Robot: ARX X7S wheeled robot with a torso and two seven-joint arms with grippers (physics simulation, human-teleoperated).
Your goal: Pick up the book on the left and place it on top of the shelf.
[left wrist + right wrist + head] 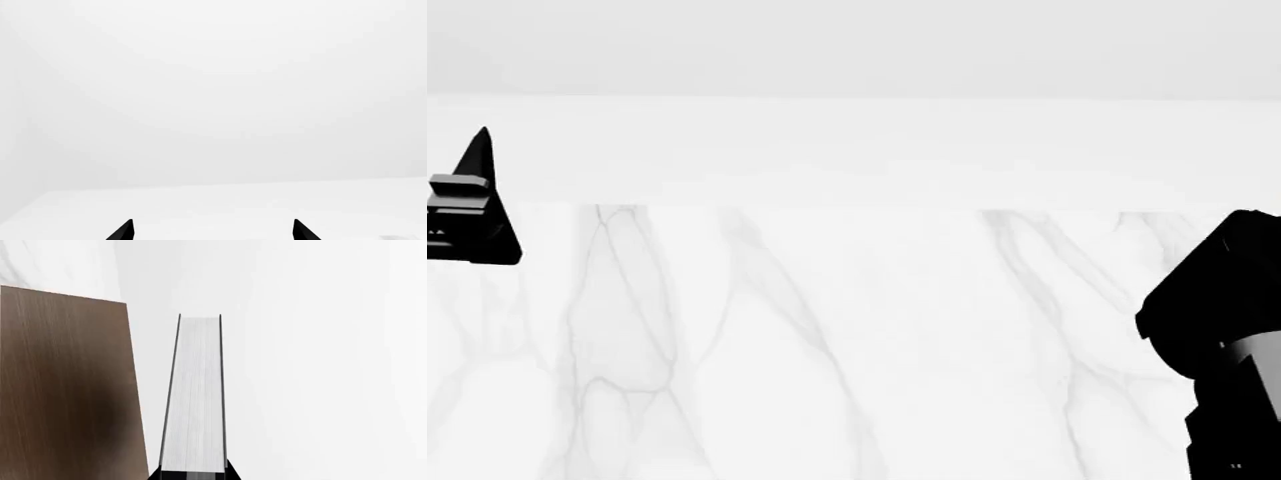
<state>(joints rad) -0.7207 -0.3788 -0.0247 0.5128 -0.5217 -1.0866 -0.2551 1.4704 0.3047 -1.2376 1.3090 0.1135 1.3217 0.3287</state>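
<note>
In the right wrist view my right gripper [193, 471] is shut on the book [195, 395]. I see the book edge-on: white page edges between two thin dark covers, reaching away from the jaws. The shelf [67, 390], a dark brown wooden board, stands close beside the book with a narrow gap between them. My left gripper [213, 231] is open and empty, its two black fingertips wide apart over a white surface. In the head view one of its fingers [478, 190] shows at the left edge. The book and shelf are out of the head view.
The white marble table [854, 340] fills the head view, with a plain white wall behind it. My right arm [1221, 340] shows as a black mass at the lower right edge.
</note>
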